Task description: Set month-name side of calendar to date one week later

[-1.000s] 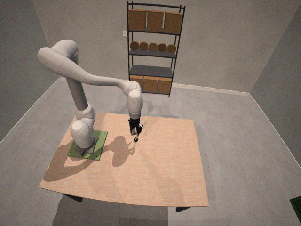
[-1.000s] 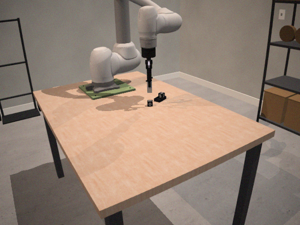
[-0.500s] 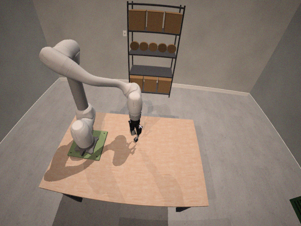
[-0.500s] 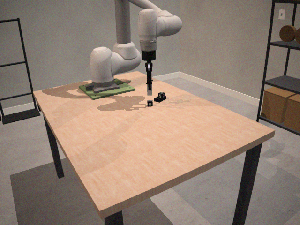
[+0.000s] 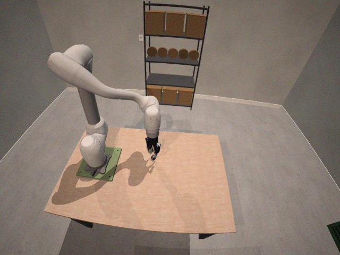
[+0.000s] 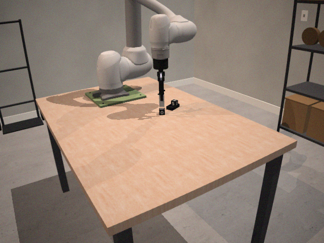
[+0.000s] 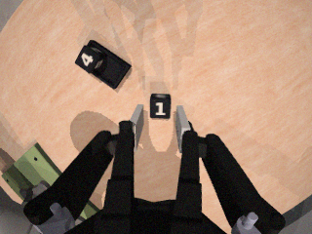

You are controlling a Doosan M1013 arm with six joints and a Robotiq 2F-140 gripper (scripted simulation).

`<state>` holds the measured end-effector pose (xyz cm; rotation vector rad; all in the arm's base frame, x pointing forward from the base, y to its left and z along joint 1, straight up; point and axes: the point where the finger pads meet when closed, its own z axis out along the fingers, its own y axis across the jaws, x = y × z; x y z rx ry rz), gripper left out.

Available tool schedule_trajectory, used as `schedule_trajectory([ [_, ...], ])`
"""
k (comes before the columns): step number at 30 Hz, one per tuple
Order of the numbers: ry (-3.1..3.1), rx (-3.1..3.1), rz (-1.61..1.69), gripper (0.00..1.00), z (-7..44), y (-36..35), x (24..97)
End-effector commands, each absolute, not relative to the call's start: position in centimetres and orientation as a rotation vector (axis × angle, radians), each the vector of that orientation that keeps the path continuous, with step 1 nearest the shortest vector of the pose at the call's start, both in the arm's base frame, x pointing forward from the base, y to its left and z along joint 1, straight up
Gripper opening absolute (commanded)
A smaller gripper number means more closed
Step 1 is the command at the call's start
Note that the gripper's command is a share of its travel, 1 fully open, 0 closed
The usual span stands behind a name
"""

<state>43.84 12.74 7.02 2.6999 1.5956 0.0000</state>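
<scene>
Grey walls and a dark shelf rack (image 5: 144, 54) (image 6: 289, 57) are set beyond the wooden tabletop (image 5: 192, 178) (image 6: 170, 157) (image 7: 234, 88). Nearer its rack-side edge than the opposite one, the black gripper (image 5: 153, 153) (image 6: 162, 103) (image 7: 159, 114) is pointed downward, its jaws parted and nothing grasped. Below, a loose cube (image 5: 152, 158) (image 6: 162, 111) (image 7: 160, 106) is seated on the tabletop. Between it and the rack-side edge, the tray (image 6: 170, 107) (image 7: 117, 72) is occupied at one end by another cube (image 6: 174, 102) (image 7: 88, 58). "0" and "5" are shown on side faces in the exterior view; "1" and "4" are revealed by the wrist view
</scene>
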Motion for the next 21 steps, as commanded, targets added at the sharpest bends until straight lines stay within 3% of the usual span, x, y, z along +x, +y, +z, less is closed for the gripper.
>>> schedule_trajectory([
  [1, 1.596, 2.7, 0.0, 0.35, 6.7, 12.7, 43.8],
  [21, 1.596, 2.7, 0.0, 0.35, 5.7, 12.7, 43.8],
])
